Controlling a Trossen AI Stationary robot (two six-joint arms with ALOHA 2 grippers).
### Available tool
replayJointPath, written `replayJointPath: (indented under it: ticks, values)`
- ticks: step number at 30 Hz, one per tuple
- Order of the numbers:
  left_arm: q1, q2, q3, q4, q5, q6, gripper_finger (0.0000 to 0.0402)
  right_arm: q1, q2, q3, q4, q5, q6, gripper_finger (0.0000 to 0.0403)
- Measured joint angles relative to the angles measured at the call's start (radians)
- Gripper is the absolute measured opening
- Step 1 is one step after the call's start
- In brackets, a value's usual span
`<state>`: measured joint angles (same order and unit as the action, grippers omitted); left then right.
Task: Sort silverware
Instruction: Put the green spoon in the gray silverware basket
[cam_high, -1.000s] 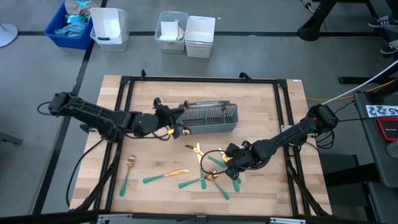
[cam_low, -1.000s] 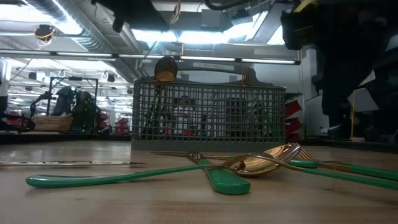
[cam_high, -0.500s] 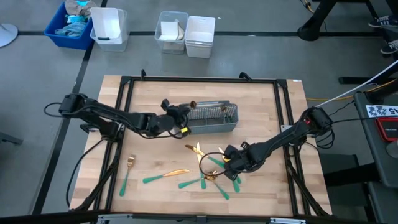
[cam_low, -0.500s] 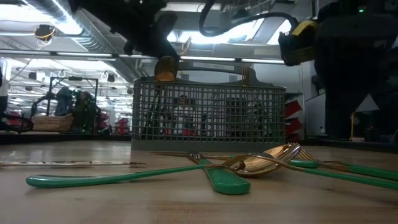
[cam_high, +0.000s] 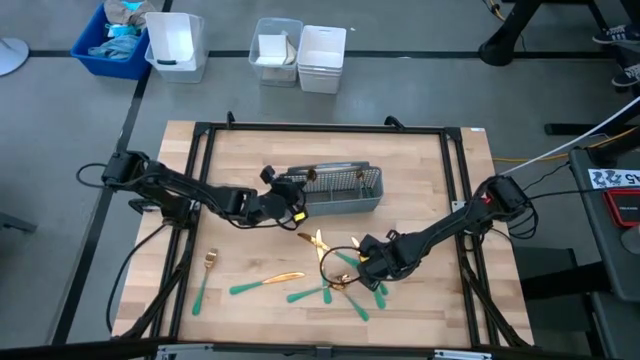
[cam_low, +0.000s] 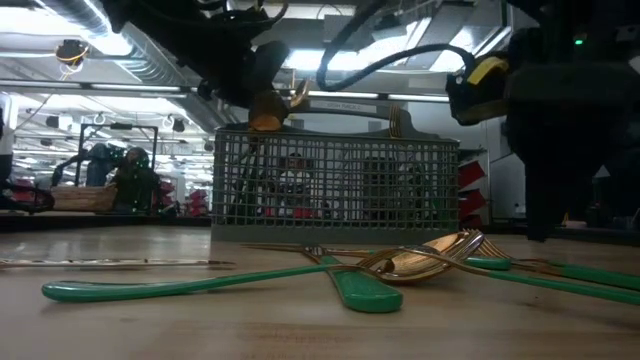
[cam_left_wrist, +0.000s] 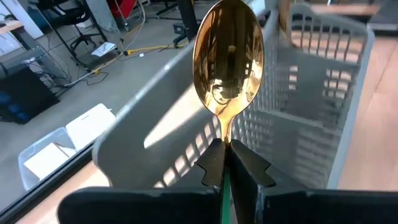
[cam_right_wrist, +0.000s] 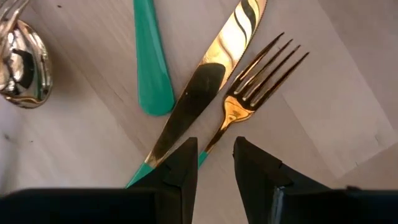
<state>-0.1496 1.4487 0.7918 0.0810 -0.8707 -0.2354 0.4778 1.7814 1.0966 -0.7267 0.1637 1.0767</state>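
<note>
Left tool (cam_left_wrist: 227, 163), spoon (cam_left_wrist: 227, 59) nearer caddy (cam_high: 340, 189)

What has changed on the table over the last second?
The left gripper, shut on a gold spoon, has come lower at the left end of the grey mesh caddy. The right gripper has shifted only slightly, its fingers open over a fork and knife. The loose silverware has not moved.

We count one grey mesh caddy (cam_high: 340, 190), one lone fork (cam_high: 207, 272) apart, one knife (cam_high: 267, 282) beside it, and two dark arms; the tangled pile (cam_high: 345, 275) defies counting.
</note>
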Motion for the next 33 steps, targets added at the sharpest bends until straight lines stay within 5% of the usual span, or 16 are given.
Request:
replayJointPath:
  ticks: [14,25,33]
  values:
    - [-0.023,0.0,0.0,-0.13,-0.001,0.025,0.0009,0.0,0.03,0.0,0.003,-0.029,0.0,0.0105]
    - [-0.027,0.0,0.0,-0.13,-0.004,0.051,0.0112,0.0,0.03,0.0,0.001,-0.053,0.03,0.0105]
    - [-0.055,-0.019,0.0,-0.123,0.0,0.08,0.0126,0.0,0.034,0.0,0.003,-0.051,0.071,0.0105]
